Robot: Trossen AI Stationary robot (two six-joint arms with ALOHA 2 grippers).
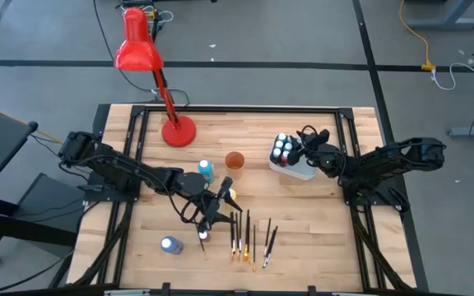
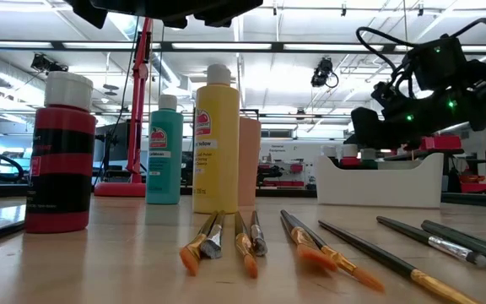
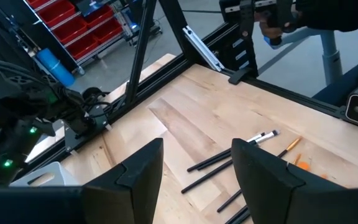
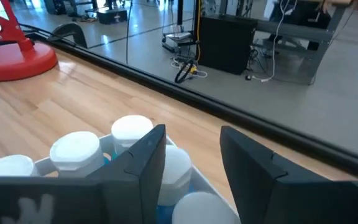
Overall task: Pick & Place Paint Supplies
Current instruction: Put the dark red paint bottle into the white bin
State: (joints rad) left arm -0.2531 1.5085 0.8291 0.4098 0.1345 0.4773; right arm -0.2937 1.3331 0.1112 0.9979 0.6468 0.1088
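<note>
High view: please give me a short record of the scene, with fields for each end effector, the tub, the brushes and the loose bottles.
left end effector: open, empty, above the paintbrushes
right end effector: open, empty, over the tub
white tub: table's right half, holds white-capped bottles
paintbrushes: lying loose, front centre
loose bottles: teal bottle; one with a white cap front left
orange cup: centre

A red desk lamp (image 1: 142, 57), orange cup (image 1: 234, 160) and white tub (image 1: 303, 170) stand on the wooden table (image 1: 319, 230).
</note>
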